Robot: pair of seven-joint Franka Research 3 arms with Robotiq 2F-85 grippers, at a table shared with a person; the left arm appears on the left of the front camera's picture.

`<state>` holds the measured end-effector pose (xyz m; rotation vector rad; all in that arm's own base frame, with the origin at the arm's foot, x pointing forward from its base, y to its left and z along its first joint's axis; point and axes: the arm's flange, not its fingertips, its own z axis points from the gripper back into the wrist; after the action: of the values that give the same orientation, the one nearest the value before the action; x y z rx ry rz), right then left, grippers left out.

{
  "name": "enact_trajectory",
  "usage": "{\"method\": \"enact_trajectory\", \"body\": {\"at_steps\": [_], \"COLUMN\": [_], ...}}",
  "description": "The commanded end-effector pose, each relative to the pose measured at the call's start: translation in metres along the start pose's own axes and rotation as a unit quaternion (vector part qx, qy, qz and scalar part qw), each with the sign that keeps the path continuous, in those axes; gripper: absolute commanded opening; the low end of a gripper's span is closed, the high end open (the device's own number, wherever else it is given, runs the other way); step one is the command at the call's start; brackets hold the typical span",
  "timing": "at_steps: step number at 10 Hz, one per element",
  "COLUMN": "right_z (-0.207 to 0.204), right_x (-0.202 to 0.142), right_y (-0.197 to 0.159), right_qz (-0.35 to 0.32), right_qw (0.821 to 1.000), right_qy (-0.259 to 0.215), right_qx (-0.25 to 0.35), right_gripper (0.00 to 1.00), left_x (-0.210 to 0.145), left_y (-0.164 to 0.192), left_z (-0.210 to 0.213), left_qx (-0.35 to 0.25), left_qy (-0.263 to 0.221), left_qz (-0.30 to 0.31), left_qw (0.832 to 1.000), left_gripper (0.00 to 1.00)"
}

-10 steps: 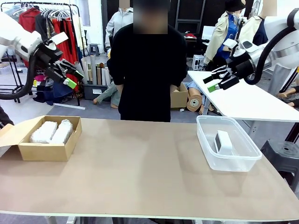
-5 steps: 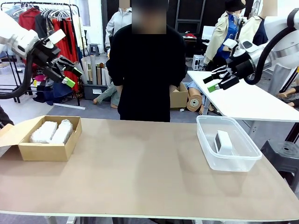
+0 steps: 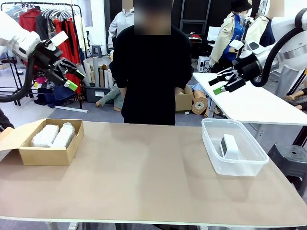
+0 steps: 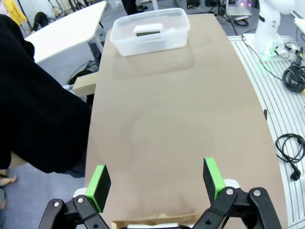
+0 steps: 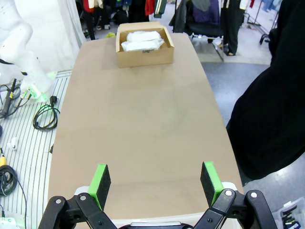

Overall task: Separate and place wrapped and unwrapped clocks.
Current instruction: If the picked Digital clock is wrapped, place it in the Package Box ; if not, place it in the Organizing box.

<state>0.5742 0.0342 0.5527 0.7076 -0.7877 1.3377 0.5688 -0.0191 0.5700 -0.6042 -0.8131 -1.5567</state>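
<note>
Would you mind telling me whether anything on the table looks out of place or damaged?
Nothing stands out: both bubble-wrap bundles lie side by side in the cardboard box, and the bare clock sits in the clear tub.

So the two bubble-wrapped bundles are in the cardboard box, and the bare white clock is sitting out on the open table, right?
Not quite. The two wrapped bundles do lie in the cardboard box, but the bare white clock isn't on the open table; it rests inside the clear plastic tub. The front view shows this.

front: across table (image 3: pixel 144 167) | wrists: high, opposite ends, seemingly
</note>
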Motion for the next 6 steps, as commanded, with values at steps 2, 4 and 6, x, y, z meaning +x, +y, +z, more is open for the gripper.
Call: {"method": "enact_trajectory", "body": {"at_steps": [2,4,6], "right_z": [0.0011,0.0011,0.0011], "right_x": [0.0021,0.0021,0.0021], "right_y": [0.0002,0.0002,0.0002], "right_qz": [0.002,0.002,0.002], "right_qw": [1.0,1.0,1.0], "right_qy": [0.0,0.0,0.0], "right_qx": [-0.002,-0.002,-0.002], "right_gripper": [1.0,1.0,1.0], "left_x": [-0.0004,-0.0004,-0.0004], "left_y": [0.0007,0.0007,0.0007], "left_z": [0.0017,0.0017,0.0017], "left_qx": [0.003,0.003,0.003], "left_qy": [-0.003,-0.003,-0.003], "left_qz": [0.001,0.001,0.001], "left_qw": [1.0,1.0,1.0], "left_gripper": [1.0,1.0,1.0]}}
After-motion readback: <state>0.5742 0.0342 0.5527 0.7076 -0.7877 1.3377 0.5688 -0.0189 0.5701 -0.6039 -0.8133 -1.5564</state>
